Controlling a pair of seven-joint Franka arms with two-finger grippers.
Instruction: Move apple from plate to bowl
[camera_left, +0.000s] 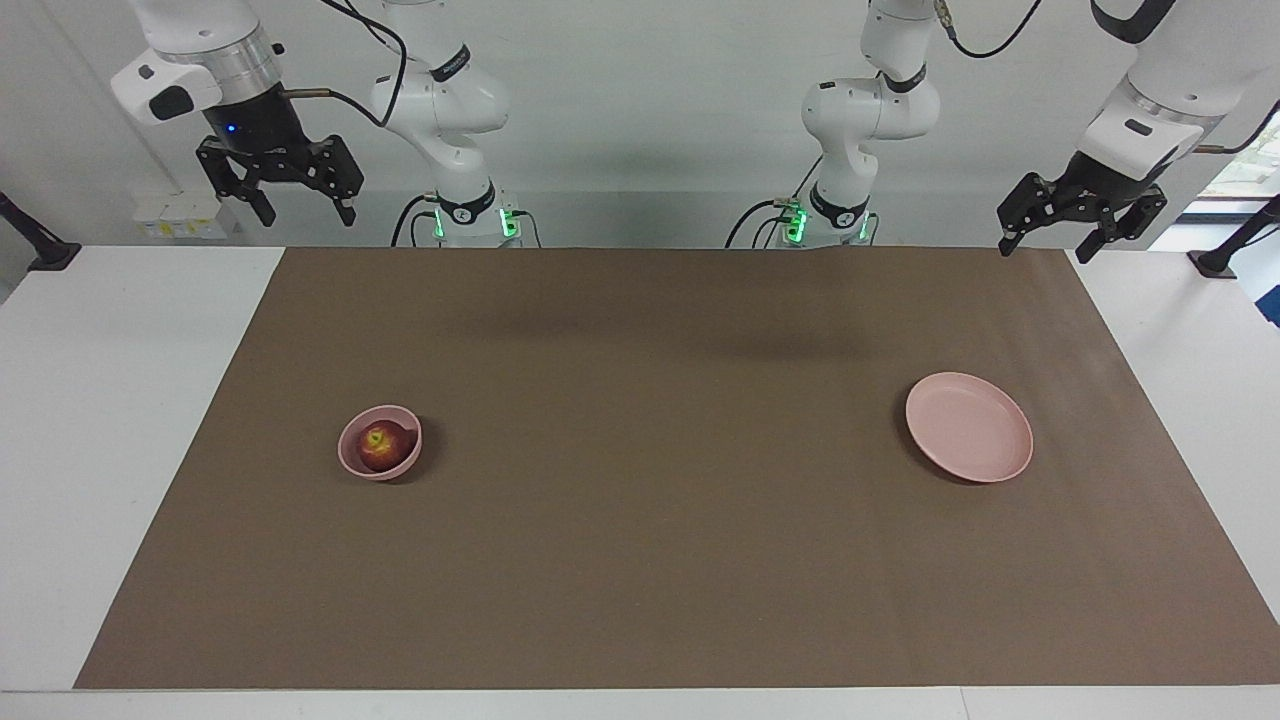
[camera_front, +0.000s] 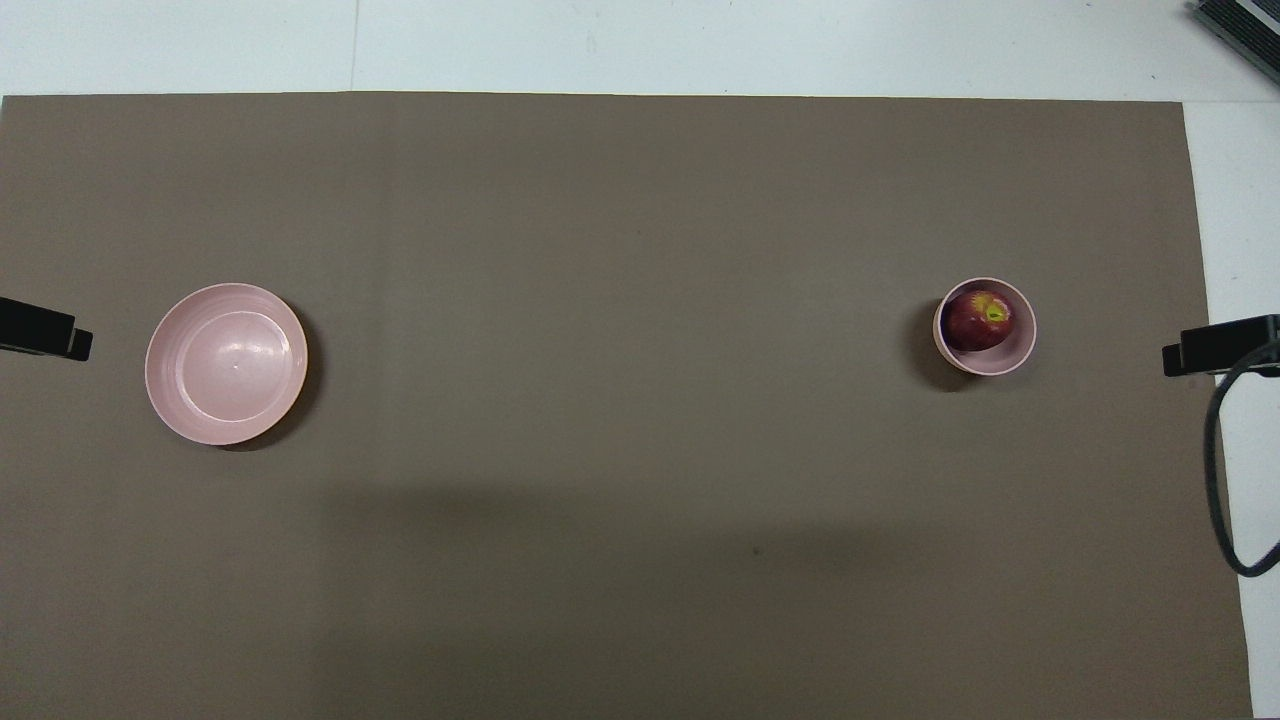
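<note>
The apple (camera_left: 378, 446) sits inside the small pink bowl (camera_left: 351, 459), toward the right arm's end of the table. It is dark red with a yellow spot on top. In the overhead view the apple (camera_front: 978, 320) fills most of the bowl (camera_front: 1012, 354) and leans to its 10 o'clock side.

The wide pink plate (camera_left: 968, 426) lies flat on the brown mat (camera_left: 640, 560), toward the left arm's end of the table. It has nothing on it. In the overhead view the plate (camera_front: 225, 363) is at 9 o'clock from the bowl, and the two are well apart, with bare mat (camera_front: 620, 400) between them.

The right gripper (camera_left: 297, 208) hangs high in the air, over the white table edge by the middle of the mat's short side. Its two fingers are spread apart and hold nothing. From the bowl in the facing view it is up at 11 o'clock.

The left gripper (camera_left: 1046, 245) also hangs in the air, over the other short side of the mat. Its fingers are spread apart and hold nothing too. From the plate in the facing view it is up at 1 o'clock.
</note>
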